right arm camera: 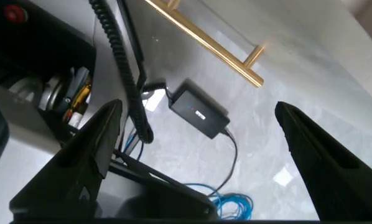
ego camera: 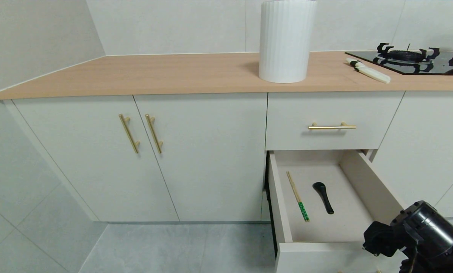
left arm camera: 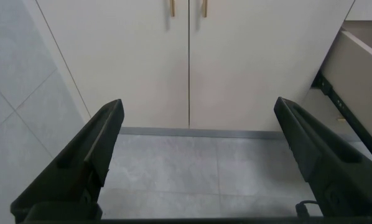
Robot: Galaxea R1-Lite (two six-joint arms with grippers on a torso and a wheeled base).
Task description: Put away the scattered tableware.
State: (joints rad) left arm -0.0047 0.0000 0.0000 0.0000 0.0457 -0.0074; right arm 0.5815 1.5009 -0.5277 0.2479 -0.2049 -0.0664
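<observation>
Left gripper [left arm camera: 198, 111] low before cabinet doors [left arm camera: 248, 56], fingers spread; right gripper [right arm camera: 198, 112] spread, seemingly near gold handle [right arm camera: 204, 40].

A pair of wooden chopsticks [ego camera: 297, 196] with green tips is lying lengthwise inside the pulled-out drawer [ego camera: 366, 189]. A black spoon [ego camera: 323, 197] is lying just beside them, bowl toward the back. A white knife [ego camera: 368, 71] is resting flat on the wooden countertop [ego camera: 173, 74] above.

White ribbed cylinder [ego camera: 286, 40] stands upright on the wooden tabletop [ego camera: 154, 74], well apart from the black gas hob [ego camera: 412, 62]. Two cabinet doors [ego camera: 97, 163] below it have brass bar handles [ego camera: 129, 133] side by side. Black power adapter [right arm camera: 198, 116] lies on the grey floor [ego camera: 173, 246], near a blue cable [right arm camera: 232, 204].
</observation>
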